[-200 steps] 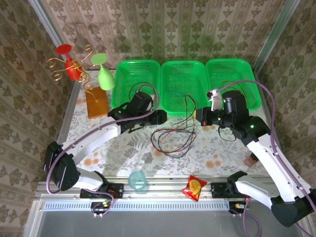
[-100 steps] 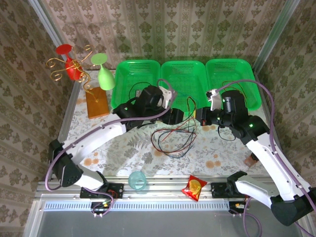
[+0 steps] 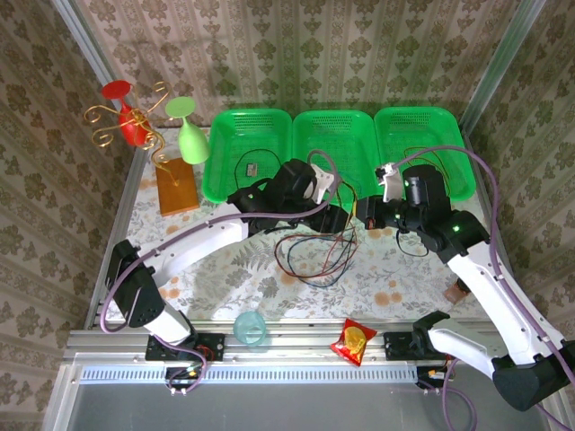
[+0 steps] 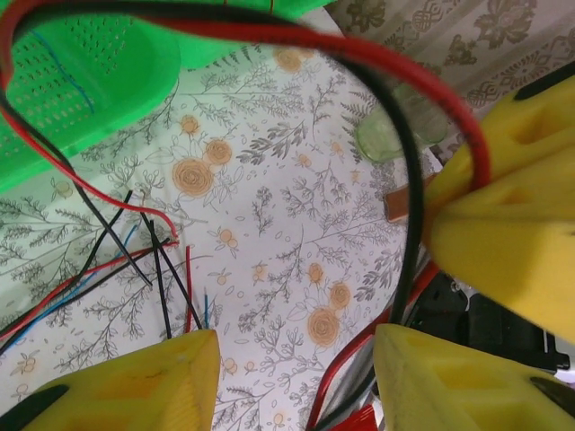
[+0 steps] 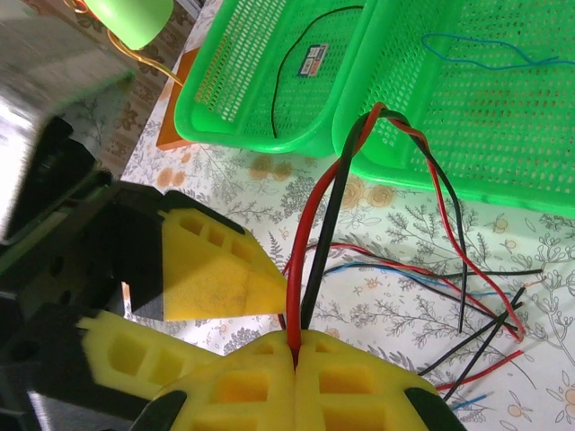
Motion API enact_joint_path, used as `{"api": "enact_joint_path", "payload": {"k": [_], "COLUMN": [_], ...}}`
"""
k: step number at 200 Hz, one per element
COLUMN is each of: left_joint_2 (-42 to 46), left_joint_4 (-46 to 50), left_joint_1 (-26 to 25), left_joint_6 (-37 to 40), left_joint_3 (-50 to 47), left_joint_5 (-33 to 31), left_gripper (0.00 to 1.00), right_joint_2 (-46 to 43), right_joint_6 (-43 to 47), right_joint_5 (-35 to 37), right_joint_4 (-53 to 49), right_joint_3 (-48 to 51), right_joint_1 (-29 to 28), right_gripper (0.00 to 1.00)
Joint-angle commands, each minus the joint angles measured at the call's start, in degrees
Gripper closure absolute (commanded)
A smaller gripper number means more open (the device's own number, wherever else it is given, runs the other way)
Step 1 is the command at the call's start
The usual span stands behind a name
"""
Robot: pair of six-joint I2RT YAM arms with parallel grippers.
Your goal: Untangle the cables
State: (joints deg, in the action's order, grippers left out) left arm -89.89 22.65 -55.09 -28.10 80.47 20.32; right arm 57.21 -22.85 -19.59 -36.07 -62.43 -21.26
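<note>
**Claws meet over the tangle: one clamped, one agape**

Seen from above, the left claw (image 3: 339, 217) and the right claw (image 3: 369, 214) sit just beside each other at the near rim of the middle basket (image 3: 334, 130). The cables (image 3: 314, 256) sprawl in loose red, black and blue loops on the bench (image 3: 207, 269) just near of them, and strands rise to both claws. A thin black wire lies in the left basket (image 3: 229, 135). There may be another in the right basket (image 3: 449, 135), but it is too fine to be sure of.

At the left wrist, that claw's jaws stand partly apart and pinch nothing. A red-and-black pair arcs overhead and drops into the gap close to the right-hand pad (image 4: 449, 386), beside the other claw's yellow pads (image 4: 521, 233).

At the right wrist, the right claw (image 5: 296, 359) is shut tight on that same red-and-black pair. The pair climbs towards the basket rim, twists there, and falls back to the heap. A blue strand lies inside the middle basket.

These wires look light, limp and smooth-skinned, so they should follow any pull yet snag wherever they cross. The best hold is probably a single strand just beside the clamped point, where the pair is slack and lifted clear of the bench.
</note>
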Motion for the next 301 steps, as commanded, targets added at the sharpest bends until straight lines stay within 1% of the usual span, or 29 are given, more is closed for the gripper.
{"api": "enact_joint_path", "payload": {"k": [1,19,31,51,79,104,147,156,191,211,254,262,279,301], "left_joint_2": [3.77,4.63,4.83,4.25,2.49,2.02,2.56,2.80,4.35,4.72,5.05,5.20,5.54,5.86], "left_joint_4": [-7.01,-13.20,-15.24,-16.04,-16.40,-16.76,-16.24,-16.23,-17.97,-19.00,-18.68,-18.81,-19.23,-19.48], "left_joint_1": [-0.06,1.18,1.48,1.53,1.30,1.02,1.02,1.05,2.18,2.44,2.49,2.45,2.51,2.53], "left_joint_6": [-2.18,-5.50,-6.61,-6.62,-6.75,-6.97,-6.97,-6.96,-7.90,-8.23,-8.02,-8.22,-8.37,-8.54], "left_joint_3": [-2.65,-5.74,-6.69,-6.81,-6.88,-7.51,-8.89,-9.26,-11.56,-11.69,-11.77,-11.98,-12.42,-12.59], "left_joint_5": [-0.02,1.74,2.18,3.57,6.57,6.75,5.80,5.55,6.13,7.32,7.36,7.37,7.29,7.11], "left_gripper": [0.50,0.51,0.52,0.57,0.62,0.65,0.65,0.65,0.65,0.67,0.70,0.69,0.64,0.64], "right_joint_2": [-0.31,0.35,0.45,0.10,0.18,0.21,0.01,-0.08,-0.04,-0.27,-0.16,-0.07,0.29,0.44], "right_joint_6": [-0.10,-0.46,-0.99,-1.92,-3.16,-4.06,-5.51,-5.93,-7.09,-7.26,-7.07,-6.70,-5.57,-4.84], "right_joint_5": [-0.38,-0.62,-1.06,-1.46,-2.77,-3.43,-5.64,-6.50,-10.54,-12.27,-15.33,-15.51,-16.20,-16.87], "right_joint_4": [0.66,0.80,1.05,2.09,3.59,4.48,4.96,6.65,6.89,7.22,7.82,7.50,6.70,6.20], "right_joint_3": [1.06,1.56,1.79,2.46,3.01,3.37,3.52,3.60,4.03,4.38,4.61,4.52,4.17,3.98], "right_joint_1": [0.16,0.16,0.16,0.16,0.15,0.16,1.20,1.74,4.17,4.76,4.86,4.83,4.84,4.83], "right_gripper": [1.00,1.00,1.00,1.00,1.00,1.00,1.00,1.00,1.00,1.00,1.00,1.00,1.00,1.00]}}
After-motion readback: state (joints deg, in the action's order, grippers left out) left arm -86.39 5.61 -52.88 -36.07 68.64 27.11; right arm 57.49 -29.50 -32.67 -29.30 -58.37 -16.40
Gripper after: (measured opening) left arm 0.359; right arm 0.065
